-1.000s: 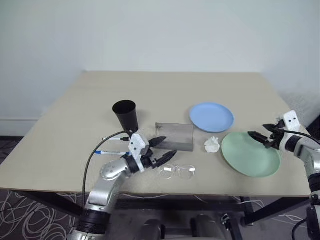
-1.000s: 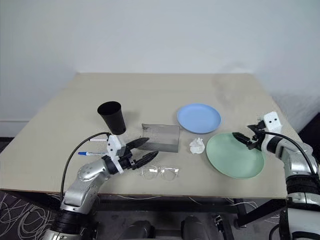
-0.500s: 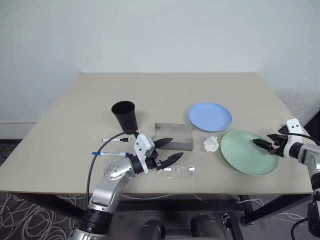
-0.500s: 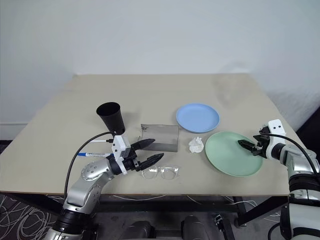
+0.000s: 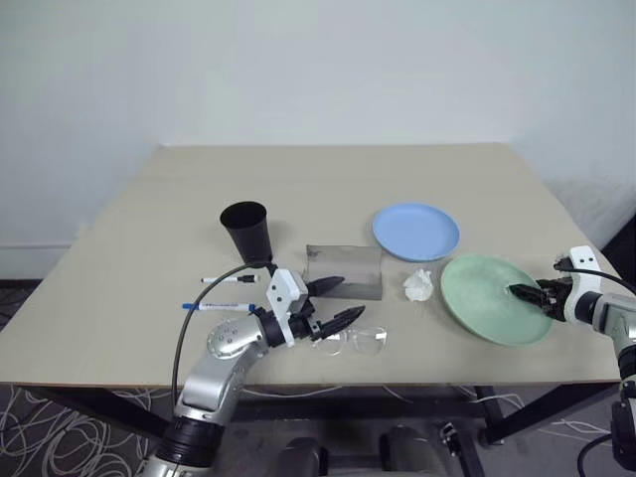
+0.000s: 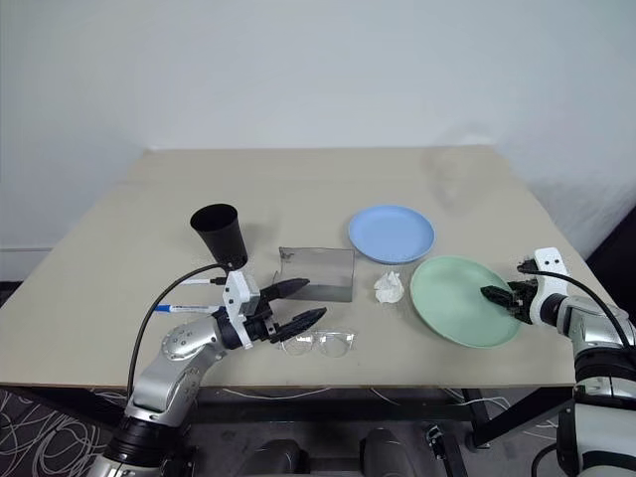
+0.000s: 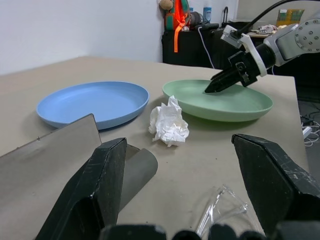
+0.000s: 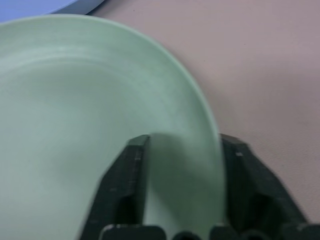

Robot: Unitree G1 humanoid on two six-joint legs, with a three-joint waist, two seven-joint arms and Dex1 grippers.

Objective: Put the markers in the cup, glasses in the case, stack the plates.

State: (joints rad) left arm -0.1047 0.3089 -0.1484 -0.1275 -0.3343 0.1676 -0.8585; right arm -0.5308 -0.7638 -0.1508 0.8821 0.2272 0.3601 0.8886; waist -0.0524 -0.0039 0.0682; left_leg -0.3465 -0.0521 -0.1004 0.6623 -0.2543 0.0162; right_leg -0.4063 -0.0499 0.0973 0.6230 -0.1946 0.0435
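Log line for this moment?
left gripper: open by glasses | right gripper: astride green plate rim | markers: on table

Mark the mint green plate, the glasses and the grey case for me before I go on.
mint green plate (image 6: pixel 452 303): right eye view, bare inner surface.
glasses (image 6: pixel 320 344): right eye view, bridge between the clear lenses.
grey case (image 5: pixel 348 268): left eye view, middle of its top face.

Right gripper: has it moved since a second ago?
Yes. The right gripper has come down from above the green plate and closed in on its right rim, near the table edge.
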